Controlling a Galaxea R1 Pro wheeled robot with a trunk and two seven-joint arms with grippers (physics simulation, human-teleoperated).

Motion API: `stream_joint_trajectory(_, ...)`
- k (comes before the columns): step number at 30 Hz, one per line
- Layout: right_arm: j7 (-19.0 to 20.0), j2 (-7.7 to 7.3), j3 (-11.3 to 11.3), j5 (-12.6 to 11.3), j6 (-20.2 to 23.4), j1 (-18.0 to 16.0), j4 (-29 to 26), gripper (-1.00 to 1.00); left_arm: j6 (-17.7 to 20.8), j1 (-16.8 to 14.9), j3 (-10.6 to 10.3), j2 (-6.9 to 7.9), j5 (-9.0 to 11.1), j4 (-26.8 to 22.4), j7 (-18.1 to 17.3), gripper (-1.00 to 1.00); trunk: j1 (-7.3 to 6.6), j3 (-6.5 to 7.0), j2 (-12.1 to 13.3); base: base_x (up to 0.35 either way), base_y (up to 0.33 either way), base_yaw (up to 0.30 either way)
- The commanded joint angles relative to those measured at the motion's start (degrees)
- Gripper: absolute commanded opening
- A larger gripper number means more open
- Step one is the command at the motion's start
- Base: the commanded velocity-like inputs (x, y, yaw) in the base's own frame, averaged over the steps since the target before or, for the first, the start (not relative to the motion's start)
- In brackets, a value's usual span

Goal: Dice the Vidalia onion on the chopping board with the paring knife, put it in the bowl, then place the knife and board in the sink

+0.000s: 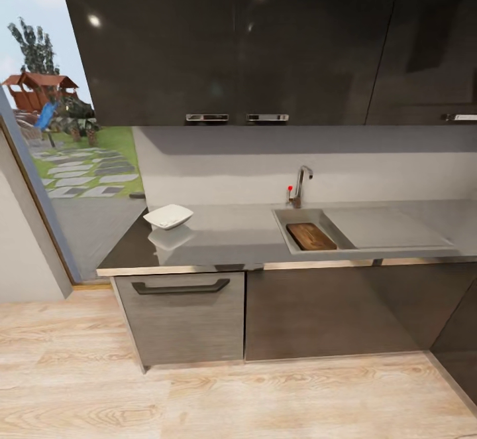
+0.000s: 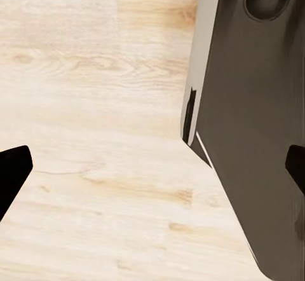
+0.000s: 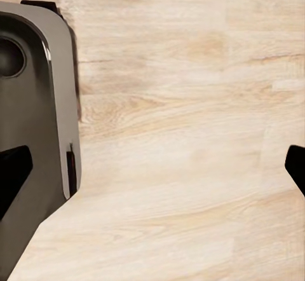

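The grey sink [image 1: 391,228] is set into the glossy countertop [image 1: 225,243] at the right, with a chrome tap [image 1: 302,184] behind it. The brown chopping board [image 1: 311,236] lies inside the sink's basin. A white bowl [image 1: 168,216] sits on the countertop to the left of the sink. The Vidalia onion and the paring knife are out of view. My left gripper [image 2: 154,170] and my right gripper [image 3: 154,170] are both open, held low over the wood floor with nothing between their fingers.
Dark upper cabinets [image 1: 232,41] hang over the counter and dark lower cabinets [image 1: 318,313] stand below it, with a handled drawer front [image 1: 180,316] at the left. A glass door [image 1: 66,127] to a garden is at the far left. Each wrist view shows part of my dark base [image 2: 254,135].
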Motion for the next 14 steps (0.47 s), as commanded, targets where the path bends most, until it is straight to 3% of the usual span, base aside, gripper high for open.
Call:
stream_joint_trajectory(1,-0.2,-0.01,-0.5,0.6,-0.4,-0.1,0.2,1.00,0.3,0.0,0.5,-0.05,0.0,-0.1,0.1,1.00,0.01,-0.08,-0.1,0.000,0.000,0.000)
stream_joint_trajectory(14,-0.2,0.01,-0.5,0.6,-0.5,-0.1,0.2,1.00,0.1,0.0,0.6,-0.89,0.0,-0.3,-0.1,1.00,0.01,-0.07,-0.1,0.000,0.000,0.000)
